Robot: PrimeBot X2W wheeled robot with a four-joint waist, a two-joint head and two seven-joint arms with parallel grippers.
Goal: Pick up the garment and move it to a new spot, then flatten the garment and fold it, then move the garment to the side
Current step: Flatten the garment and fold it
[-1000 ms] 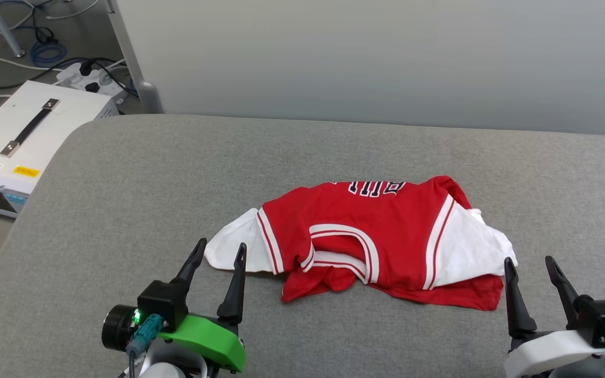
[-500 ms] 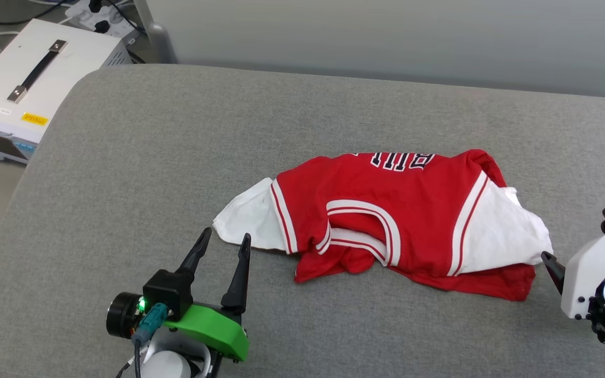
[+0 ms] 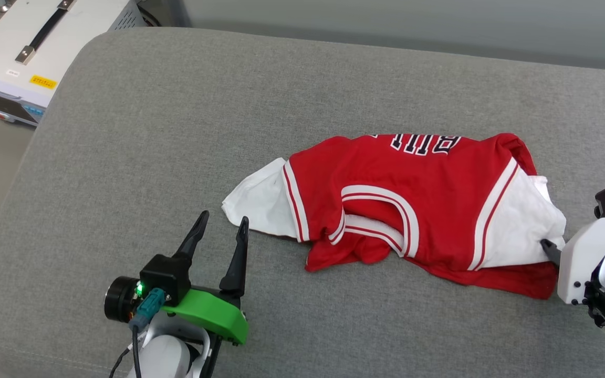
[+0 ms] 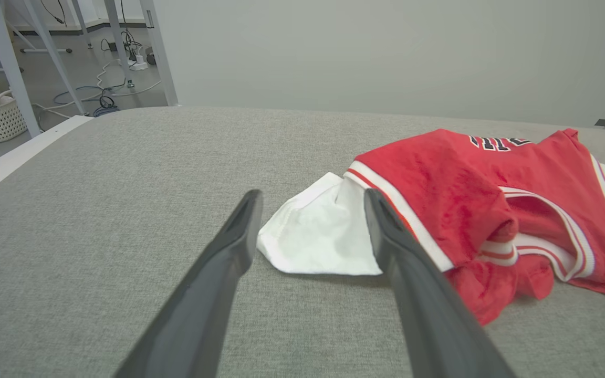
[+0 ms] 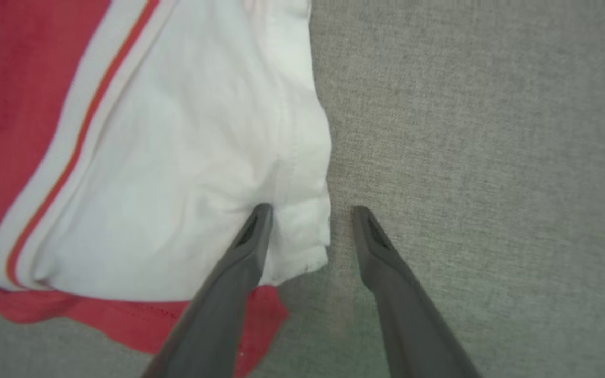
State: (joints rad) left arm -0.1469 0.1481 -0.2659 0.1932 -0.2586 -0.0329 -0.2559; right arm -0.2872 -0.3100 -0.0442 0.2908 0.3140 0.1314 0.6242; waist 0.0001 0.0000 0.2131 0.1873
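Watching the head view, I am seeing the whole picture shifting against a second ago. That is the camera tilting down, not the things moving: the white box (image 3: 87, 26) with its black strap handle is now sitting in the upper left corner.

The real change is on the right. The right gripper (image 5: 311, 208), which was standing at the lower right with fingers up, is now reaching in from the side onto the garment (image 3: 402, 210). In the right wrist view its jaws are standing apart, straddling the hem of the white sleeve. One finger is resting on the cloth and the other on the bare desk (image 3: 150, 131), and they are gripping nothing.

The left gripper (image 3: 223, 216) is staying wide open just beside the other white sleeve, apart from it.

The garment is lying crumpled right of the desk's middle. It is soft red cloth with white-and-red striped trim curving round the neck and black, white-outlined lettering at the far fold. The desk cover is a coarse grey weave with rounded corners.
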